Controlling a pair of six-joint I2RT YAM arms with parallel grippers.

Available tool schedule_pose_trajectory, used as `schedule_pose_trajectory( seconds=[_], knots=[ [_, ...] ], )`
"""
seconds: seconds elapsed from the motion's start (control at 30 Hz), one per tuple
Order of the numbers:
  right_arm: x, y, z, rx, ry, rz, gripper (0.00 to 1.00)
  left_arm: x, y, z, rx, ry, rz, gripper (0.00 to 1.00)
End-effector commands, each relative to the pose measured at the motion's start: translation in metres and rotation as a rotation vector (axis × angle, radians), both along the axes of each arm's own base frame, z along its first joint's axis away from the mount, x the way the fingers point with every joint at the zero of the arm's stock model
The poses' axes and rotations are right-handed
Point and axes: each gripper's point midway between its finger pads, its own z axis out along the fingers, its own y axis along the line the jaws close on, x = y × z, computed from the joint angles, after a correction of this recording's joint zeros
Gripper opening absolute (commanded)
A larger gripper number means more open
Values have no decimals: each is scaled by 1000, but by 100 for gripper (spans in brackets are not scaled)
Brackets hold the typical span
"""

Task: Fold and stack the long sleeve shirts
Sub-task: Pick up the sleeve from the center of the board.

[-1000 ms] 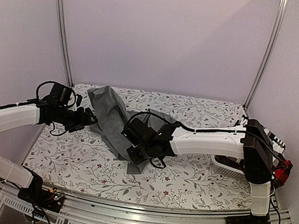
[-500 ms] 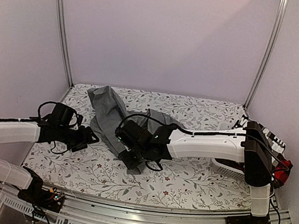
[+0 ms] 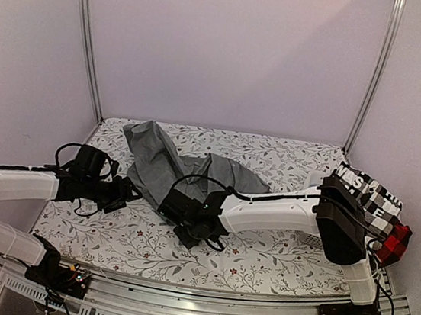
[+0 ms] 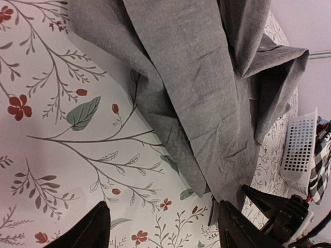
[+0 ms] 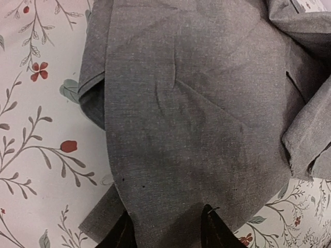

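Cloth of the grey shirt [image 3: 153, 158] looked limp and light; best pinched at the edge beneath the right claw [image 5: 168, 230], parted, empty; left claw [image 4: 163, 227] gaped, shirt just ahead

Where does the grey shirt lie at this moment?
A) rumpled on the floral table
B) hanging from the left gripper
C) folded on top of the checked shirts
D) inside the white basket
A: the grey shirt lies rumpled and unfolded on the table, between the two arms.
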Motion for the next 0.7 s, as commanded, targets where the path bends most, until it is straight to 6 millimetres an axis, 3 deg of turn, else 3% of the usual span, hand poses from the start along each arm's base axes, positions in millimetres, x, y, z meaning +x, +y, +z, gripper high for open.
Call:
schedule_pose_trajectory(
  seconds=[0.0,0.1,0.17,0.47,0.67],
  knots=[
    [21,-5,21,3,-114,-99,32,-1,-4,-6,-9,1,-2,71],
    [30,-9,27,3,-142,-127,9,-3,-7,-8,-25,11,-3,69],
    [35,-11,34,17,-148,-142,0,-4,-9,-11,-36,20,-2,68],
    [60,-13,81,117,-171,-176,0,-1,-33,-24,-40,35,-8,60],
    [92,-28,110,172,-196,-238,0,4,-55,-36,26,40,-7,58]
  ],
)
